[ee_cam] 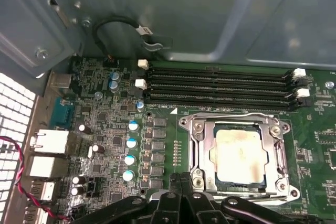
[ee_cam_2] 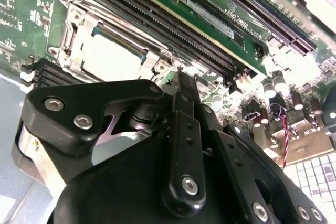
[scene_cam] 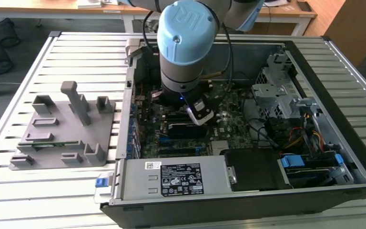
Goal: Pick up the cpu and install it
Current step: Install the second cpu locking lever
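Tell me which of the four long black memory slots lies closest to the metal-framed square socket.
The long black slot running right alongside the metal-framed socket holding the pale square cpu; the other three lie beyond it, toward the grey case wall.

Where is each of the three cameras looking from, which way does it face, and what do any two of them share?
Exterior view: off the arm, above, looking down on the open computer case, the grey fixture on the slatted table, and the arm with its gripper.
First wrist view: on the arm, facing the motherboard and the cpu in its socket; gripper linkage along one edge.
Second wrist view: behind the gripper's black linkage, facing the board.
Shared: both wrist views show the cpu seated in the socket.
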Controlling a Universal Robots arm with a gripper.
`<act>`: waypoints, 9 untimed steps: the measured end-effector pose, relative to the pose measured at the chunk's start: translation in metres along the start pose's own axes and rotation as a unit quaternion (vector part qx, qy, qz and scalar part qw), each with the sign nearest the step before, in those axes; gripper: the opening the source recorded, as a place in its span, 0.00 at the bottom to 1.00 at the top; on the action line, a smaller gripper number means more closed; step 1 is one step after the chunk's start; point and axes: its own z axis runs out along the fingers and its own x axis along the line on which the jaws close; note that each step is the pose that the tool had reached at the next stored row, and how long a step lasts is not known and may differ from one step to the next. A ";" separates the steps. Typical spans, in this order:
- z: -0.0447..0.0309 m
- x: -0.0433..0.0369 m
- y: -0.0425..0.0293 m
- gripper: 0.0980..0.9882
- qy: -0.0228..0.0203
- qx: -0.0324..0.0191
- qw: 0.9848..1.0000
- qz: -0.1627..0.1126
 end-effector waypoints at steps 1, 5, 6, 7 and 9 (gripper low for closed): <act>-0.0010 0.0000 0.0003 0.01 0.000 0.000 1.000 0.000; -0.0047 -0.0001 0.0018 0.01 0.000 0.000 1.000 0.000; -0.0053 -0.0001 0.0020 0.01 0.000 0.000 1.000 0.000; -0.0059 -0.0001 0.0022 0.01 0.000 0.000 1.000 0.000; -0.0072 -0.0002 0.0027 0.01 0.000 0.000 1.000 0.000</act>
